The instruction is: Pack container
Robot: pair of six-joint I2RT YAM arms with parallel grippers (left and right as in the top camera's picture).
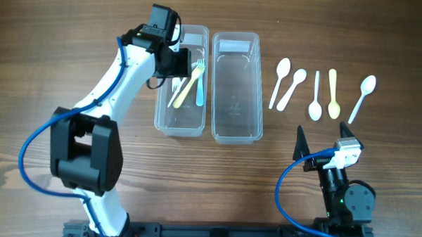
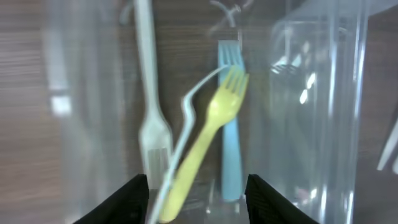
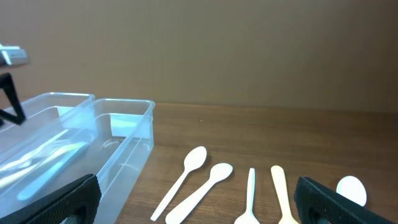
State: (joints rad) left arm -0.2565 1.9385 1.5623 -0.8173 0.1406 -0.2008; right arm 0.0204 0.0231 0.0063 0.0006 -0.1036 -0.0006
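Observation:
Two clear plastic containers stand side by side. The left container [image 1: 163, 106] holds a yellow fork [image 1: 187, 86], a blue fork [image 1: 200, 83] and a white fork [image 1: 174, 85]. My left gripper [image 1: 181, 61] hovers over its far end, open and empty. In the left wrist view the gripper [image 2: 199, 199] looks down on the yellow fork [image 2: 211, 124], blue fork [image 2: 231, 137] and white fork [image 2: 152, 124]. The right container [image 1: 233, 126] holds nothing. My right gripper [image 1: 323, 133] is open and empty at the front right, with its jaws [image 3: 196, 205] facing the spoons.
Several spoons lie in a row right of the containers: white ones [image 1: 279, 82] [image 1: 291, 90] [image 1: 316, 97] [image 1: 363, 96] and a yellow one [image 1: 332, 94]. The right wrist view shows them too, with white spoons [image 3: 183, 177] and the yellow spoon [image 3: 281, 193].

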